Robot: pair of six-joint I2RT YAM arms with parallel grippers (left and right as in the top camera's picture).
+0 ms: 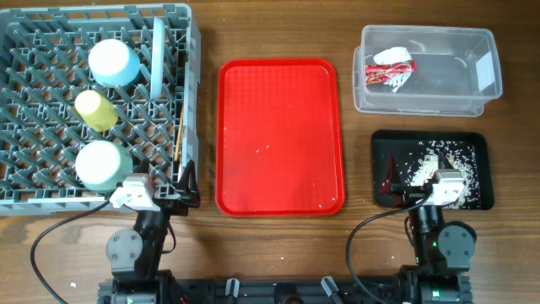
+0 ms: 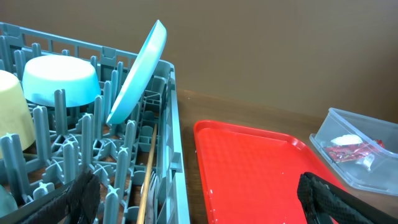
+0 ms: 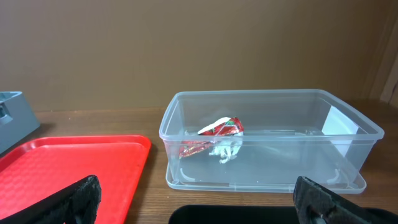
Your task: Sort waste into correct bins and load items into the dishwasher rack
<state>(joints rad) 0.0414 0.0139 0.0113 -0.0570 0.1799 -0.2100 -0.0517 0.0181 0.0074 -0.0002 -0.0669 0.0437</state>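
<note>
The grey dishwasher rack (image 1: 25,196) at the left holds a light blue bowl (image 1: 114,63), a yellow cup (image 1: 97,110), a pale green bowl (image 1: 101,165) and a light blue plate (image 1: 158,55) on edge. Chopsticks (image 2: 146,180) and a white fork (image 2: 153,196) stand along its right wall. The red-and-white wrapper (image 1: 390,69) lies in the clear tub (image 1: 426,101). Rice scraps (image 1: 430,162) lie in the black tray (image 1: 472,143). My left gripper (image 1: 173,190) is open and empty at the rack's near right corner. Over the black tray's near edge, my right gripper (image 1: 422,187) is open and empty.
The red tray (image 1: 280,135) lies bare in the middle, between the rack and the two bins. Cables trail from both arm bases along the front edge. In the right wrist view the clear tub (image 3: 267,143) stands straight ahead of the open right gripper (image 3: 196,190).
</note>
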